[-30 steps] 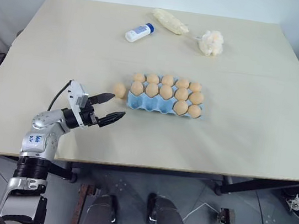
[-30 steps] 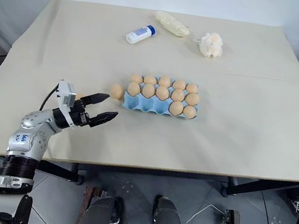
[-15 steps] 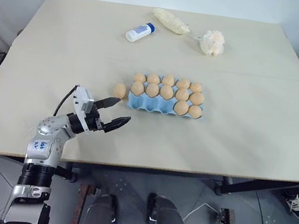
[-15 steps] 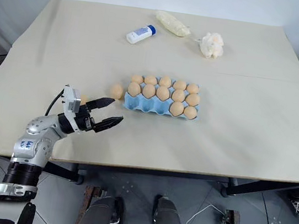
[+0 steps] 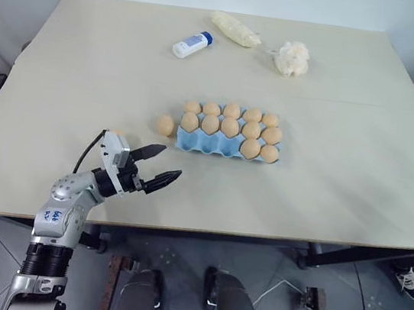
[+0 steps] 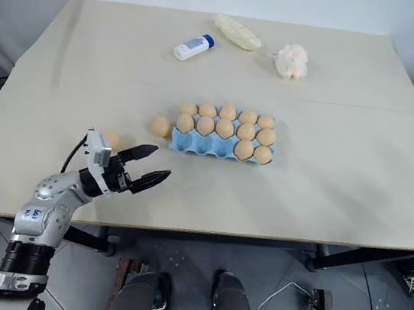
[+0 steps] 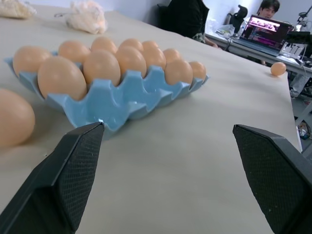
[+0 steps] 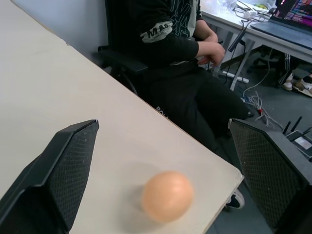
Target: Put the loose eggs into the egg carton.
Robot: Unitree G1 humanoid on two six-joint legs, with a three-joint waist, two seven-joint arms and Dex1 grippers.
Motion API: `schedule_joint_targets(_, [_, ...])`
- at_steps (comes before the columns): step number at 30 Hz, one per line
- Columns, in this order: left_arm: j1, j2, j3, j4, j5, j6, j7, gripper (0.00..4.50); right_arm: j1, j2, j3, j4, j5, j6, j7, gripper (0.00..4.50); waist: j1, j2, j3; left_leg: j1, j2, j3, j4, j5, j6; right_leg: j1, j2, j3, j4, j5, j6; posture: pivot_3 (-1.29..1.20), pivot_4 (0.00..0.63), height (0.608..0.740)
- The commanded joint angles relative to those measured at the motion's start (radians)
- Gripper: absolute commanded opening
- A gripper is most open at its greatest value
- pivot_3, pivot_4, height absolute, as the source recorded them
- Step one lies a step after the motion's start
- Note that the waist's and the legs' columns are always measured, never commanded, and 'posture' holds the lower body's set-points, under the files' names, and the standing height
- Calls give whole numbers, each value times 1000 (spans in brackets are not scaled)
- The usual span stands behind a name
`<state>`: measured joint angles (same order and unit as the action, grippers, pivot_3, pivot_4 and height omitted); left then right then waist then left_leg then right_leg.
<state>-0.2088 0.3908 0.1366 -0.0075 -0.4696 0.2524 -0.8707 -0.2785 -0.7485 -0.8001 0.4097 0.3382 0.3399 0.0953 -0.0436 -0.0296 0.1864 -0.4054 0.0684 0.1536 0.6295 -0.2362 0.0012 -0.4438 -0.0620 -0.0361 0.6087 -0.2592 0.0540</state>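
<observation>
Tan-brown shell, smooth and rounded, is what the grippers must deal with: the loose eggs are light, rigid, brittle and slippery, so they call for a soft closure across the widest part of the oval, pads on opposite sides, never on the tips. One egg [image 5: 165, 124] lies on the table [image 5: 323, 210] just beside the left end of the egg carton [image 5: 227, 147]. A second egg [image 6: 110, 138] sits close behind the left gripper's camera. A third egg [image 8: 167, 196] rests near the table's right corner, close to the edge (a nudge there could send it off).

The carton is a light blue moulded tray, flat and lidless; its two far rows look full, and the near row holds two eggs at its right end with three cups empty at the left.

The left gripper [image 5: 162, 164] hangs low over the table, short of the carton, fingers well apart and empty. The right gripper [image 8: 161, 161] also stands wide open, holding nothing, with the corner egg still ahead of and below its fingers.

Judgement: the empty cups match the three eggs outside the carton; each should be lowered, not dropped.
</observation>
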Motion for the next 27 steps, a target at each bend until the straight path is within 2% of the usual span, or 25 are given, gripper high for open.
schedule_joint_targets(1, [24,-6,4,-71,-26,5,19,4500,-67,-61,15,130,-17,-72,6,4484,-4,0,0,0,0,0,0,0,0,0,0,0,0,0,0,0,150,740])
schedule_joint_targets(6, [46,-9,6,-95,-31,10,38,4500,-165,-110,67,329,-42,-132,-8,4484,-13,0,0,0,-1,0,0,1,1,0,0,2,0,0,0,0,150,740])
schedule_joint_targets(13, [58,-12,8,-100,-32,6,52,4500,-264,-153,122,481,-57,-117,-32,4484,-16,0,0,0,-2,0,0,1,1,0,0,4,-1,1,2,0,150,740])
schedule_joint_targets(27, [49,-25,6,-89,-27,-11,67,4500,-430,-199,138,770,-42,-151,-65,4484,-19,0,0,0,-3,2,0,0,2,1,0,9,-5,1,2,0,150,740])
